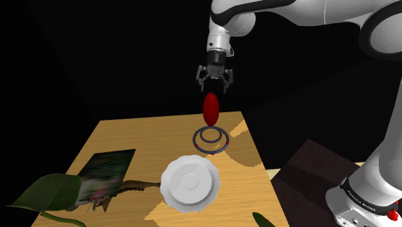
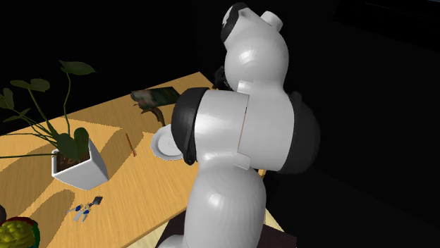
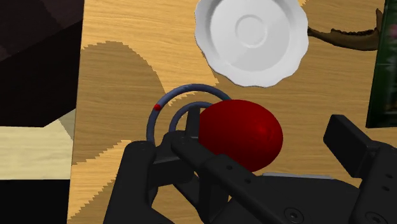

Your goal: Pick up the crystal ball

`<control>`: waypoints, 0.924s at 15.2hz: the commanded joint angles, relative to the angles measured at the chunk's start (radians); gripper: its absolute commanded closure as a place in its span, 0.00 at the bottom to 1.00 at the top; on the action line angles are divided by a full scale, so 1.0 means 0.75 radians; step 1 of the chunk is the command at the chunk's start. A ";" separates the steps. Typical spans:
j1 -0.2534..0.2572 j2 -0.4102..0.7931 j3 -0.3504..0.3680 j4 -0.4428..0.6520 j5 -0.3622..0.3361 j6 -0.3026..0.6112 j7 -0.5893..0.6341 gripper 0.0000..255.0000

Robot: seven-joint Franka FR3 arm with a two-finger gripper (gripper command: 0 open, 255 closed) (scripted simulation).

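While the hand (image 1: 214, 82) hovers with fingers apart, the red crystal ball (image 1: 210, 109) stands just under its tips, over a dark ring stand (image 3: 181, 88), at 1 o'clock from the white plate (image 1: 189, 184). Seemingly nothing is gripped yet; closing and lifting remain.

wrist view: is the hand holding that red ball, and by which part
Nothing is held: the black hand is open over the dark red egg-shaped ball, one finger clear of it, and the ball stands above a blue-grey ring stand.
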 commanded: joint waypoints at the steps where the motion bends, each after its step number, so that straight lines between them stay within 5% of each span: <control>1: 0.003 0.012 0.000 -0.017 0.000 0.027 -0.009 0.00; 5: 0.005 0.017 -0.001 -0.054 -0.001 0.066 -0.026 0.00; 6: 0.005 0.017 -0.001 -0.051 -0.001 0.064 -0.026 1.00; 14: 0.004 0.019 -0.001 -0.049 -0.001 0.062 -0.027 1.00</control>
